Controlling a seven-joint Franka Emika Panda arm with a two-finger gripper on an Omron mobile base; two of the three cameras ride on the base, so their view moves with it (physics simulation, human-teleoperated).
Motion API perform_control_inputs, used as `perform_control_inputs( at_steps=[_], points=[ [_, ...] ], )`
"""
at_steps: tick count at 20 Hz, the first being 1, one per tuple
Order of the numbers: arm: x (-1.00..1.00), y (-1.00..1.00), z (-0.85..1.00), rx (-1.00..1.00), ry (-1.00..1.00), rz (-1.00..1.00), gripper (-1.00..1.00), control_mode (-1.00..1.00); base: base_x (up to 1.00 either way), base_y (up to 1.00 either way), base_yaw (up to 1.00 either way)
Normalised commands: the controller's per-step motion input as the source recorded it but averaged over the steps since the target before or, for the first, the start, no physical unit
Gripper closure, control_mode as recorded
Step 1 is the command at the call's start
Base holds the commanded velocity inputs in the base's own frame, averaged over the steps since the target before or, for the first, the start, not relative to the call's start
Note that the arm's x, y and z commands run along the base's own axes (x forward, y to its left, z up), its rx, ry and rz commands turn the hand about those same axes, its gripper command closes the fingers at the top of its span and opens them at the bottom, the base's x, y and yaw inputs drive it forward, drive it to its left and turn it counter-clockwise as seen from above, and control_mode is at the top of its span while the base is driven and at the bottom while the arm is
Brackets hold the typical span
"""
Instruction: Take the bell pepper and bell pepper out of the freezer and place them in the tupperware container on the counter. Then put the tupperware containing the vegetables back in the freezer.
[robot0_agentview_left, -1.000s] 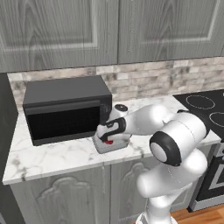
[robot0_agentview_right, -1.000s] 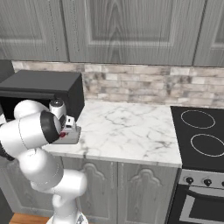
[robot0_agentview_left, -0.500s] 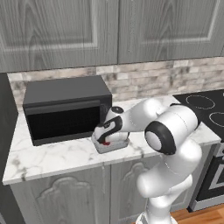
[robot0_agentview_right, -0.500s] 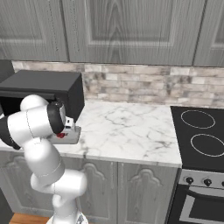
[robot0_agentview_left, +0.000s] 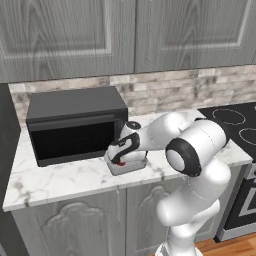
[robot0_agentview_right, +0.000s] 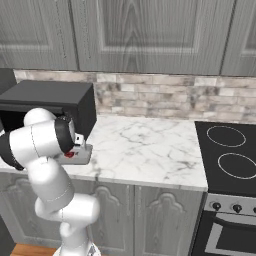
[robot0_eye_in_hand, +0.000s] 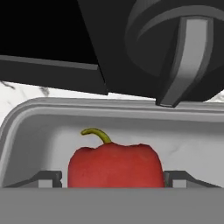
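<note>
Gripper released, fingers straddling bell pepper lying in tupperware container.

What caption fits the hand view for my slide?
Red bell pepper sitting in the grey tupperware container, a fingertip standing off either side, below the black microwave.

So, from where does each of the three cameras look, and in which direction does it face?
Left base view: behind the arm's left, facing the counter and microwave; the arm rises lower right.
Right base view: behind its right, facing counter and stove; the arm rises lower left.
Hand view: on the hand, looking along the pincer at a bell pepper in the tupperware container.
Both base views share the container and microwave.
</note>
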Motion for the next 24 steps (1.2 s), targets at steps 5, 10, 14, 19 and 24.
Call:
perform_control_inputs(
  at_steps=[5, 10, 14, 19, 24],
  points=[
    [-0.17, -0.1, 0.18, 0.0, -0.03, -0.01, -1.0, -1.0, 0.0, 0.0, 0.0],
    [-0.28, -0.13, 0.48, 0.0, -0.09, -0.02, -1.0, -1.0, 0.0, 0.0, 0.0],
    [-0.85, -0.29, 0.87, 0.05, -0.18, -0.03, -1.0, -1.0, 0.0, 0.0, 0.0],
    [-1.0, -0.5, 0.99, 0.15, -0.18, -0.03, -1.0, -1.0, 0.0, 0.0, 0.0],
    [-1.0, -0.43, 1.0, 0.13, -0.15, -0.03, -1.0, -1.0, 0.0, 0.0, 0.0]
  ],
)
